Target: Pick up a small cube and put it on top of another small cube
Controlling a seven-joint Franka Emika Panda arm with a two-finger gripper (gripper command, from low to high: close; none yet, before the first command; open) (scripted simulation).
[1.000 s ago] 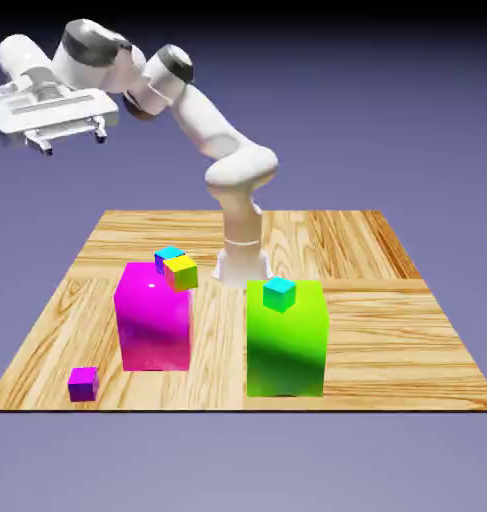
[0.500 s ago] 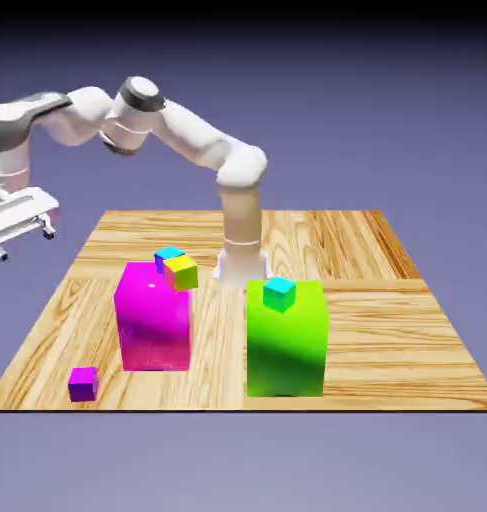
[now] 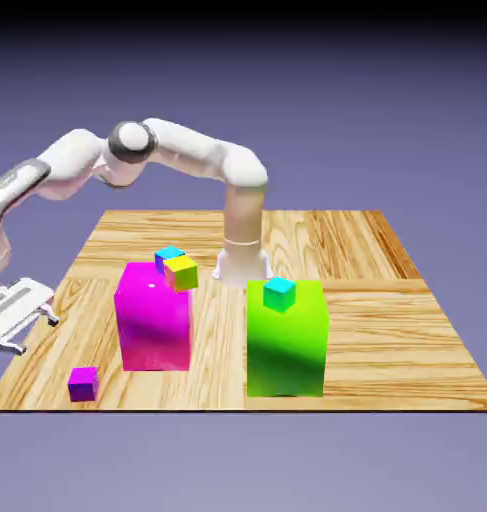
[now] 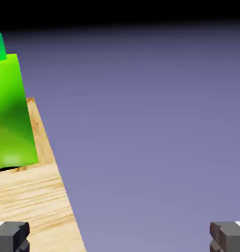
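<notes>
Exterior view shows the gripper [image 3: 27, 335], jaws spread and empty, has swung down toward the small cube [image 3: 83, 383] at its four o'clock.

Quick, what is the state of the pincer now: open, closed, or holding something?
Pincer: open, with nothing between its fingertips; it holds nothing.

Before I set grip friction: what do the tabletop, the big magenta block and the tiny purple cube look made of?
Tabletop: wood planks, matt, with visible grain and seams. Big magenta block: smooth and glossy, plastic-like, with a small bright highlight near its top. Tiny purple cube: flat, even colour, no shine or texture visible; too small to tell the material.
</notes>
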